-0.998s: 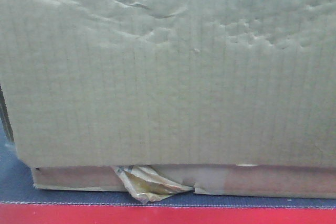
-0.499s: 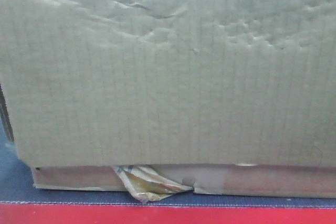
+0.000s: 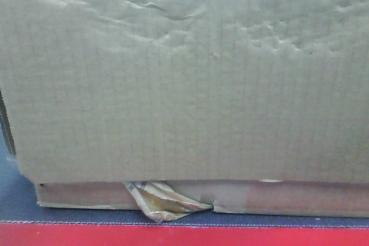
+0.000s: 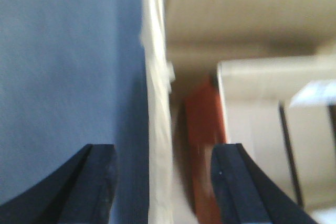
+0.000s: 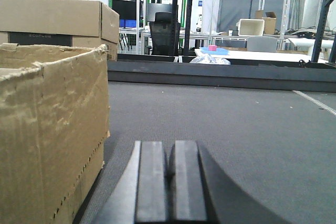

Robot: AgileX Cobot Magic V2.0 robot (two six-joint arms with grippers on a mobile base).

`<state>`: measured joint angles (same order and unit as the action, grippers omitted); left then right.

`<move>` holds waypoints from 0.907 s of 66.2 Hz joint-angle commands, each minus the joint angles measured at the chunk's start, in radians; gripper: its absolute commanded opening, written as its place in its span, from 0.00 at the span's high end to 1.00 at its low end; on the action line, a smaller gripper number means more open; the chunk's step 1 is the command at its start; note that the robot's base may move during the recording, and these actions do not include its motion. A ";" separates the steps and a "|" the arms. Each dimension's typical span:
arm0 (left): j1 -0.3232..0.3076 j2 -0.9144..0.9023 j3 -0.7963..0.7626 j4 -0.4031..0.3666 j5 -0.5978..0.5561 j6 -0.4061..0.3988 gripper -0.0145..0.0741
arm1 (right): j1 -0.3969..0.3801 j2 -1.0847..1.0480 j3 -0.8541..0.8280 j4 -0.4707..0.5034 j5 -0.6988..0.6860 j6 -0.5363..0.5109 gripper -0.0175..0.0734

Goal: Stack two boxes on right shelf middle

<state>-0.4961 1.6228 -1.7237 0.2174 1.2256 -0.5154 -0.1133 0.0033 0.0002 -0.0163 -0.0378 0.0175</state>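
Note:
A large brown cardboard box [image 3: 184, 84] fills the front view and sits on a dark blue shelf surface [image 3: 17, 205] with a red front edge. A lower cardboard strip [image 3: 288, 199] shows beneath it. My left gripper [image 4: 167, 182] is open; a pale cardboard edge [image 4: 157, 129] and an orange-red strip [image 4: 202, 129] run between its fingers, all blurred. My right gripper [image 5: 169, 161] is shut and empty, low over a grey surface, just right of an open-topped cardboard box [image 5: 52, 129]. A second box [image 5: 58, 19] stands behind that one.
Crumpled tape [image 3: 164, 200] sticks out under the big box. A dark rail [image 5: 220, 74] closes the far edge of the grey surface [image 5: 236, 124]. Beyond it are metal racks, a chair [image 5: 160, 30] and tables.

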 commanded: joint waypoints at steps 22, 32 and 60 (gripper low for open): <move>-0.009 -0.011 0.184 -0.034 -0.005 0.009 0.48 | -0.005 -0.003 0.000 0.005 -0.015 -0.001 0.99; -0.009 -0.009 0.186 -0.047 -0.005 0.009 0.48 | -0.005 -0.003 0.000 0.005 -0.015 -0.001 0.99; -0.009 -0.009 0.186 -0.047 -0.005 0.009 0.48 | -0.005 -0.003 0.000 0.005 -0.015 -0.001 0.99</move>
<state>-0.4997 1.6228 -1.5393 0.1765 1.2256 -0.5085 -0.1133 0.0033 0.0002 -0.0163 -0.0378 0.0175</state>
